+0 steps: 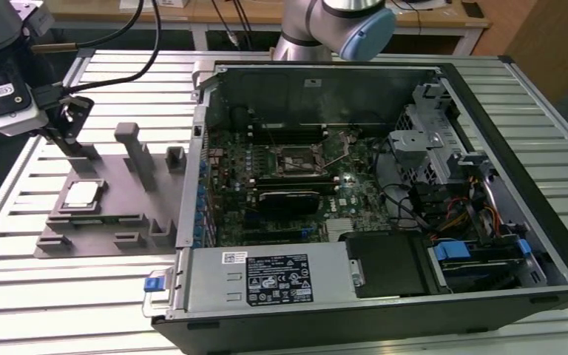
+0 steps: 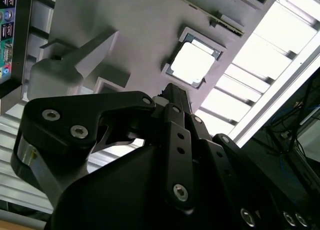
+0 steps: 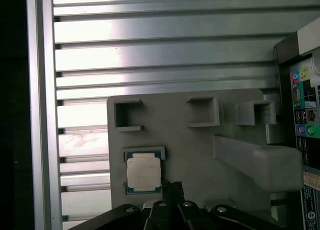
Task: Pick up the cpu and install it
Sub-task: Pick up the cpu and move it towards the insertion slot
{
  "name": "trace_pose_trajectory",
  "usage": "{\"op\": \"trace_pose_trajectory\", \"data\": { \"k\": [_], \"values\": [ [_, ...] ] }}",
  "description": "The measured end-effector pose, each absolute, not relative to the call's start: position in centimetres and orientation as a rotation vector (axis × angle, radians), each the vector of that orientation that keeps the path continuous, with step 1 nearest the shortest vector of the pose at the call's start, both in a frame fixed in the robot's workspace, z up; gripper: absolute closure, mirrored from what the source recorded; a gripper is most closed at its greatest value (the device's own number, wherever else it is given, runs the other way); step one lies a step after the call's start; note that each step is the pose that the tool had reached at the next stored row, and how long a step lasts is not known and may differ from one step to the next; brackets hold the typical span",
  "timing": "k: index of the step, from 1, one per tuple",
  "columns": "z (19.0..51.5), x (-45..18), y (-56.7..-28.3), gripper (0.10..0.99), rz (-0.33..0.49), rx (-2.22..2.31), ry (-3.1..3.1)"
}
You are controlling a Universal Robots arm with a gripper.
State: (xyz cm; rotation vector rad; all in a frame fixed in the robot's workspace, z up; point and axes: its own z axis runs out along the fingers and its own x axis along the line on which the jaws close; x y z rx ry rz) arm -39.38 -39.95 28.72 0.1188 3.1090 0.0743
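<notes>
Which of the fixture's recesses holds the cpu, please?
The framed recess nearest the end effector holds the cpu; the three notched pockets in a row along the fixture edge hold nothing.

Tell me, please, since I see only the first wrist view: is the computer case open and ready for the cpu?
Observer: Yes. In the exterior view the case lies with its side open and the motherboard exposed.
Operator: Is the socket free?
Observer: The socket shows no pale chip in it, as far as I can tell.
Operator: How does the pincer sit relative to the cpu?
Observer: The pincer hangs above the grey fixture, raised clear of the cpu and not touching it.
</notes>
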Motion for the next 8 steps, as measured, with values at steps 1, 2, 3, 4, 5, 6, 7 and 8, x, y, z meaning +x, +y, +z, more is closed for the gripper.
{"op": "trace_pose_trajectory", "data": {
  "k": [1, 2, 3, 4, 5, 6, 7, 8],
  "values": [
    [28.65, -39.44, -39.94, 0.980, 0.074, 0.119, 3.109],
    [28.58, -39.50, -39.95, 0.980, 0.074, 0.119, 3.109],
    [28.52, -39.55, -39.94, 0.980, 0.074, 0.119, 3.109],
    [28.45, -39.61, -39.95, 0.980, 0.074, 0.119, 3.109],
    [28.39, -39.66, -39.95, 0.980, 0.074, 0.119, 3.109],
    [28.32, -39.73, -39.95, 0.980, 0.074, 0.119, 3.109],
    [28.25, -39.79, -39.95, 0.980, 0.074, 0.119, 3.109],
    [28.19, -39.85, -39.95, 0.980, 0.074, 0.119, 3.109]
  ]
}}
